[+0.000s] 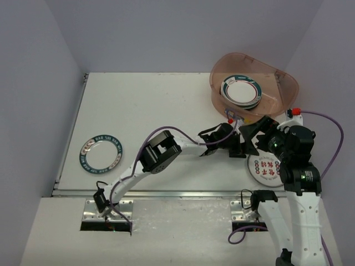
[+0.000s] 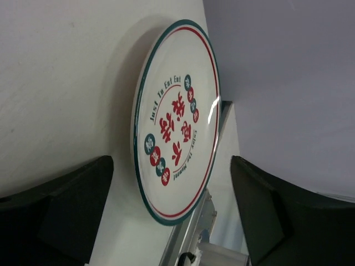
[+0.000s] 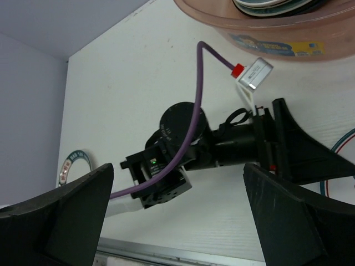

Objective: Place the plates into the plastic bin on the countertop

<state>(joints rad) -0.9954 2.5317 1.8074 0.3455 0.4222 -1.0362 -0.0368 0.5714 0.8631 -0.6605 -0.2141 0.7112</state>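
- The red-lettered plate (image 1: 265,168) lies flat at the near right of the countertop (image 1: 155,105), close to the metal strip (image 1: 166,193). It shows large red Chinese characters, red and teal dots, and a small arc of English script that seems to begin "Just".
- The dark-rimmed plate (image 1: 101,154) sits alone at the near left. It has white lettering round the rim, too small to read.
- The plastic bin (image 1: 288,91) stands at the far right corner and holds stacked teal-and-red rimmed plates (image 1: 241,91). Its blue-and-yellow label (image 3: 277,47) is unreadable.
- The left gripper (image 1: 236,147) is just left of the lettered plate, jaws spread and grasping nothing.
- The right gripper (image 1: 256,133) is near the bin, jaws released and empty.
- Bare white surface spans the centre and far left.
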